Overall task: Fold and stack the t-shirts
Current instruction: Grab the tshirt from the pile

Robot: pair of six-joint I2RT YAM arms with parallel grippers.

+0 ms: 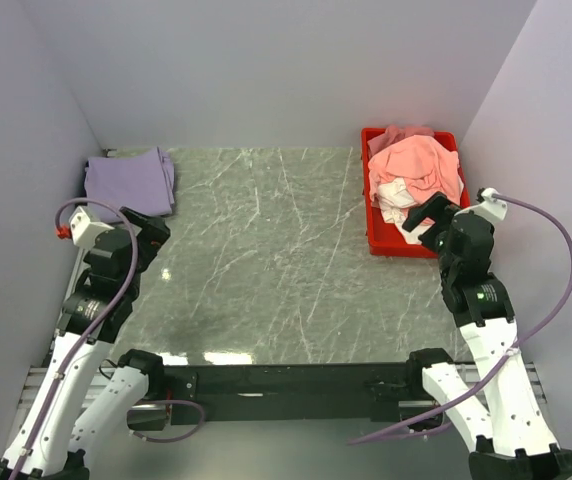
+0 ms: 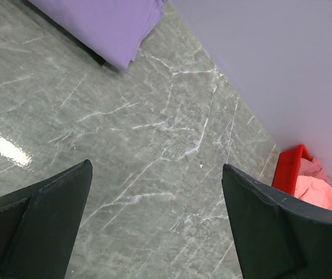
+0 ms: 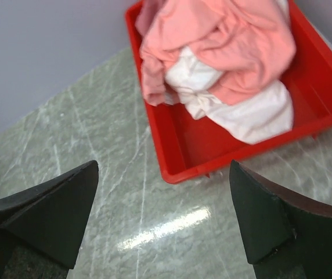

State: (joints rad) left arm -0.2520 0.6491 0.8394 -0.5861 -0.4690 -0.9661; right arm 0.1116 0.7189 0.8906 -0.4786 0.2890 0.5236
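Note:
A salmon-pink t-shirt lies crumpled on top of a white t-shirt in the red bin at the back right. A dusty rose shirt shows at the bin's far end. A folded lavender t-shirt lies at the back left. My right gripper is open and empty, above the bin's near end. In the right wrist view the pink shirt and white shirt lie ahead of the fingers. My left gripper is open and empty, just in front of the lavender shirt.
The marble table lies between grey walls on the left, back and right. A black rail runs along the near edge between the arm bases. The red bin's corner shows in the left wrist view.

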